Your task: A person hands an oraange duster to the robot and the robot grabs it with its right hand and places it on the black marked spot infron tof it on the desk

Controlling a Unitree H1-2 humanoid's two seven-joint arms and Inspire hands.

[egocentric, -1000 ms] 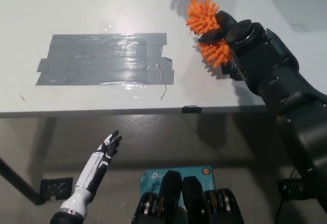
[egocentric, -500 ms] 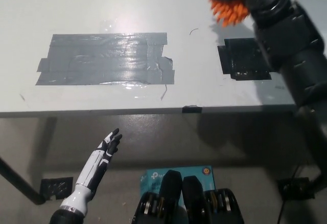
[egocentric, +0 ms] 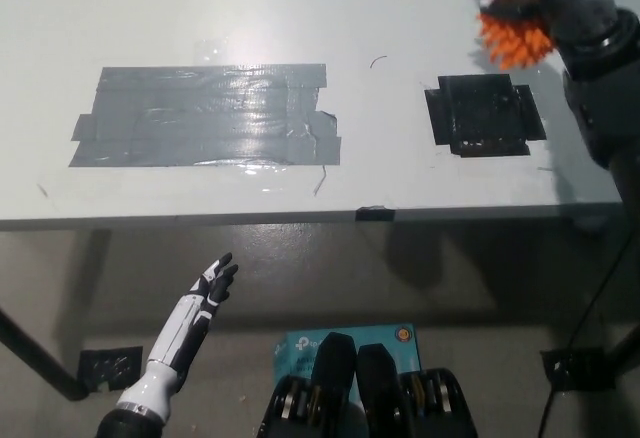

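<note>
Now the right hand is clamped on the orange duster, held above the desk just beyond the far right corner of the black spot; well left of the spot lies a grey tape patch; the left hand hangs below the desk edge, fingers loosely apart, holding nothing

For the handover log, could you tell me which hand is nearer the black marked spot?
Right. The right hand, shut on the orange duster, is just beyond the black marked spot; the left hand hangs open below the desk edge.
</note>
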